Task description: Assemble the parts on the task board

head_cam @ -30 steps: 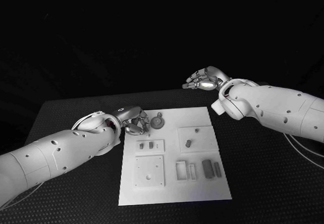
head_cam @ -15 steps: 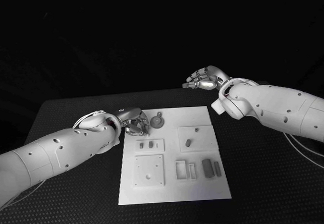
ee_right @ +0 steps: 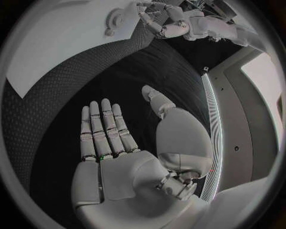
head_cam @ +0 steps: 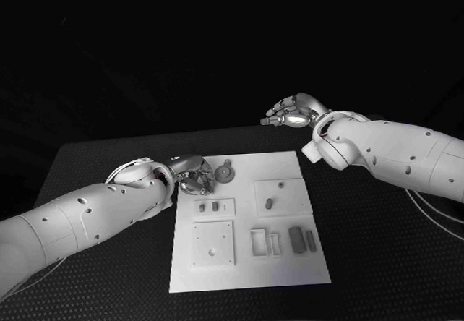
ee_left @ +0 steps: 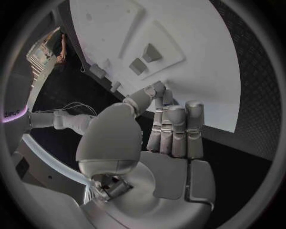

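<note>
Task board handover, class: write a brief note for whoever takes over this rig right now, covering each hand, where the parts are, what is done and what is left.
Left hand: at the far-left corner of the task board, fingers beside the round gear-like part; whether it holds anything cannot be told.
Right hand: open, holds nothing, raised over the table beyond the board's far-right corner.
Parts: the small pieces stand in their plates near the board's middle.
Done: two blocks stand in the small slotted plate.
Left: seating the remaining pieces.
</note>
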Robot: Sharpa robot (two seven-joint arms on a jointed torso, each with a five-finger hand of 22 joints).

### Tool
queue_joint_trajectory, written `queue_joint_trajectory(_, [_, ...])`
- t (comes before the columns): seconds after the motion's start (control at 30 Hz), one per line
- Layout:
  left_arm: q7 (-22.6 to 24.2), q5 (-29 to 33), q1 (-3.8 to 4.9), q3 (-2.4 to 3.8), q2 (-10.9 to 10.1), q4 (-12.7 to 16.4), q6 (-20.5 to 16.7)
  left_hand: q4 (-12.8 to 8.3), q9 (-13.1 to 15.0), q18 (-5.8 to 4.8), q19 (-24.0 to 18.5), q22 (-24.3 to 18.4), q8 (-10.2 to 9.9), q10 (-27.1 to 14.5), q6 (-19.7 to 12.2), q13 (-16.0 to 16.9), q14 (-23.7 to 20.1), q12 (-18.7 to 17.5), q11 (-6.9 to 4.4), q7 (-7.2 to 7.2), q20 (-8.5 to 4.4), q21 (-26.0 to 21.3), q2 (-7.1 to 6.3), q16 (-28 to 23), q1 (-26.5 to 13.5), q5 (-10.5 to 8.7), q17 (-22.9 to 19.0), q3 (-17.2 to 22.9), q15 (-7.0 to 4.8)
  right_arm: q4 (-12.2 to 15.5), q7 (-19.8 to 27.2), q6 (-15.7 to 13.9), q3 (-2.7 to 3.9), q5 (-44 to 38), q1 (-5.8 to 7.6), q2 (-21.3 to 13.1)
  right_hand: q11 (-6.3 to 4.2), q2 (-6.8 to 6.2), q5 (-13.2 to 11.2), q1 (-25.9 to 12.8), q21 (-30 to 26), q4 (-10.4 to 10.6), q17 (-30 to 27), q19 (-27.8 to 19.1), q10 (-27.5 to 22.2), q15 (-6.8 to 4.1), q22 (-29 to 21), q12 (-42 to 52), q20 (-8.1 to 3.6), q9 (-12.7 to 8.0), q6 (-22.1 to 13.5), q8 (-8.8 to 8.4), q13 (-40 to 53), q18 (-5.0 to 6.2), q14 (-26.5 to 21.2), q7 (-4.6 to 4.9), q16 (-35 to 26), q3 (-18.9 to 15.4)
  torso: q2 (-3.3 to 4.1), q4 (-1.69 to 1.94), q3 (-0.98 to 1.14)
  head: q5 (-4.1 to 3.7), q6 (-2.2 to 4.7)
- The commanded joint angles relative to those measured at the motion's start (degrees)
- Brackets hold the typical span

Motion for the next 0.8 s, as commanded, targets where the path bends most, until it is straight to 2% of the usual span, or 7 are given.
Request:
queue_joint_trajectory(0.03, [-0.29, 0.14, -0.12, -0.08, 0.17, 0.16, 2.32, -0.09, 0.11, 4.6, 0.05, -0.09, 0.09, 3.41, 0.24, 0.59, 0.32, 0.17, 0.46, 0.03, -1.27, -0.19, 0.99, -0.35, 0.37, 0.14, -0.06, 0.25, -0.12, 0.04, 0.38, 0.53, 0.02, -0.1, -0.01, 0.01, 0.34, 0.18, 0.21, -0.29, -0.19, 0.26, -0.07, 0.47, 0.01, -0.09, 0.06, -0.27, -0.13, -0.1, -0.42, 0.39, -0.06, -0.65, -0.42, 1.26, 0.28, 0.04, -0.02, 0.02, 0.0, -0.02, 0.0])
queue_joint_trajectory(0.43, [-1.22, -1.1, -0.12, -0.15, 0.31, -0.01, 3.58, -0.11, 0.14, 4.58, 0.03, -0.07, 0.04, 3.38, 0.19, 0.58, 0.29, 0.06, 0.48, 0.04, -1.3, -0.22, 1.05, -0.39, 0.41, 0.11, -0.07, 0.25, -0.1, 0.01, 0.38, 0.52, 0.02, -0.1, -0.02, 0.05, 0.34, 0.18, 0.21, -0.27, -0.23, 0.25, -0.09, 0.48, 0.01, -0.09, 0.09, -0.27, -0.13, -0.11, -0.43, 0.4, -0.06, -0.64, -0.43, 1.26, 0.29, 0.03, -0.01, 0.02, -0.02, -0.03, -0.14])
queue_joint_trajectory(0.8, [-1.51, -1.43, -0.2, -0.39, 1.23, -0.98, 2.31, -0.09, 0.16, 4.54, 0.0, -0.04, -0.09, 3.35, 0.04, 0.57, 0.24, -0.08, 0.52, 0.11, -1.32, -0.22, 1.07, -0.43, 0.4, 0.02, -0.1, 0.19, -0.07, 0.0, 0.37, 0.55, 0.02, -0.1, -0.02, 0.15, 0.35, 0.17, 0.2, -0.28, -0.27, 0.26, -0.12, 0.49, 0.01, -0.09, 0.13, -0.27, -0.12, -0.12, -0.43, 0.41, -0.07, -0.64, -0.44, 1.26, 0.31, 0.02, 0.0, -0.04, -0.01, -0.05, -0.08])
